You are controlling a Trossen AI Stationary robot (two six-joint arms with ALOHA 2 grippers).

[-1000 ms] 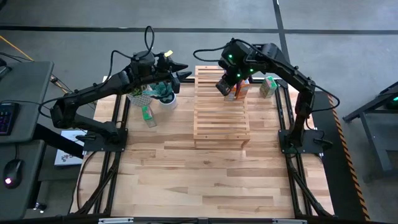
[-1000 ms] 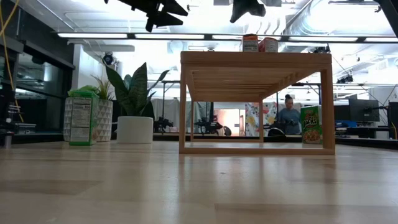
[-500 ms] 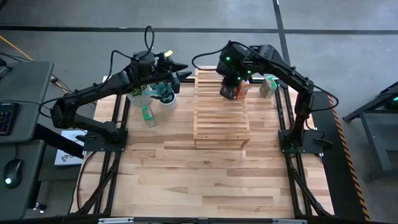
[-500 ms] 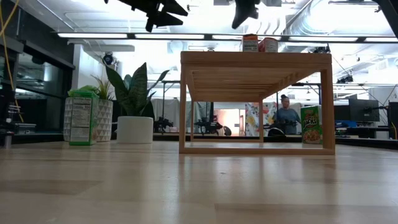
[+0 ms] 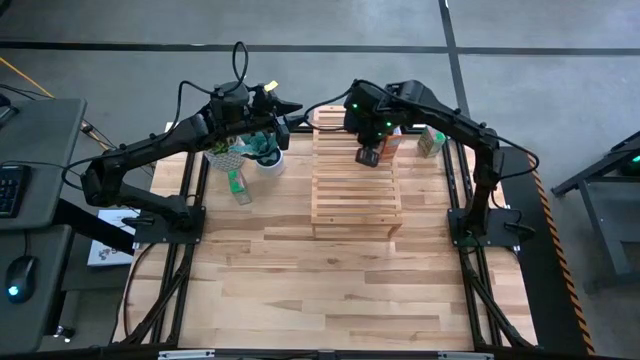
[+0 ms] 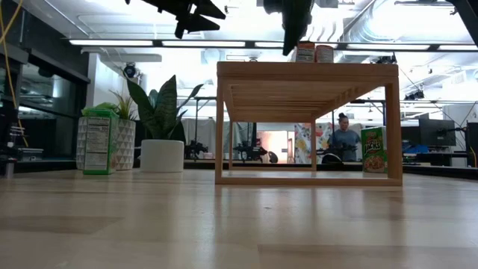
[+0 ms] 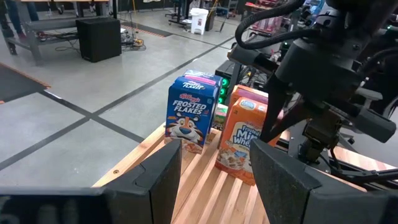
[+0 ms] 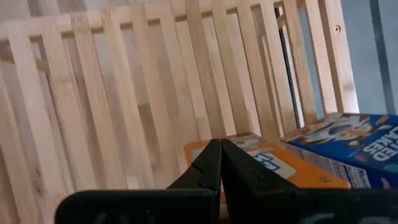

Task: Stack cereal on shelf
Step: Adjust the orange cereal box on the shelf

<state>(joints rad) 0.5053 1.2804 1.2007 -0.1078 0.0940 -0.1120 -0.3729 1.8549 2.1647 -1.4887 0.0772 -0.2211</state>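
A blue cereal box (image 7: 190, 111) and an orange one (image 7: 242, 135) stand upright, side by side, atop the pale slatted shelf (image 5: 355, 185); green boxes (image 6: 374, 149) stand on the worktop.

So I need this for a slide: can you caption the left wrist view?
Blue cereal box and orange cereal box upright on the slatted shelf; shut right gripper alongside the orange one.
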